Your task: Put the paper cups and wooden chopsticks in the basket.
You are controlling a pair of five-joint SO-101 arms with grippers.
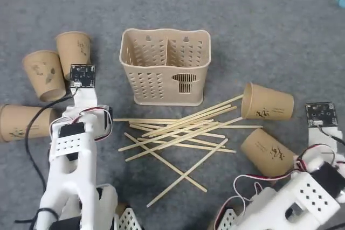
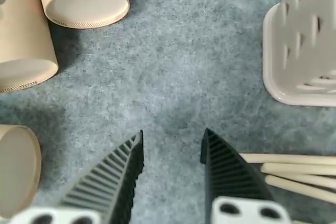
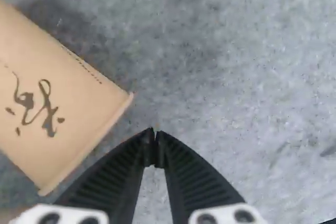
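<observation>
Here, the basket [image 1: 166, 67] stands upright at the far middle of the grey mat [image 1: 269, 30], with a divider splitting it into two compartments. All the cups and chopsticks lie outside it on the mat.

The chopsticks [image 1: 178, 133] are scattered in a crossed heap just near of the basket. A few of the longer ones slant right and far, up to the mouth of the far-right cup [image 1: 267, 102]. That cup lies on its side, and the near-right cup [image 1: 268, 152] lies on its side a little nearer.

At the left are three more. The far-left cup [image 1: 73, 52] and mid-left cup [image 1: 43, 74] sit side by side, and the near-left cup [image 1: 24, 122] lies on its side by the left edge.

The left gripper [image 2: 173, 134] hangs over bare mat between the left cups and the basket. Its jaws are spread and hold nothing. Two cup bases face it, the chopstick ends are just to its right, and a basket corner is farther off.

The right gripper [image 3: 155, 132] is at the near right, jaws pressed together and empty. A cup [image 3: 47, 108] lies just beside its tips, apart from them; it is the near-right cup.
</observation>
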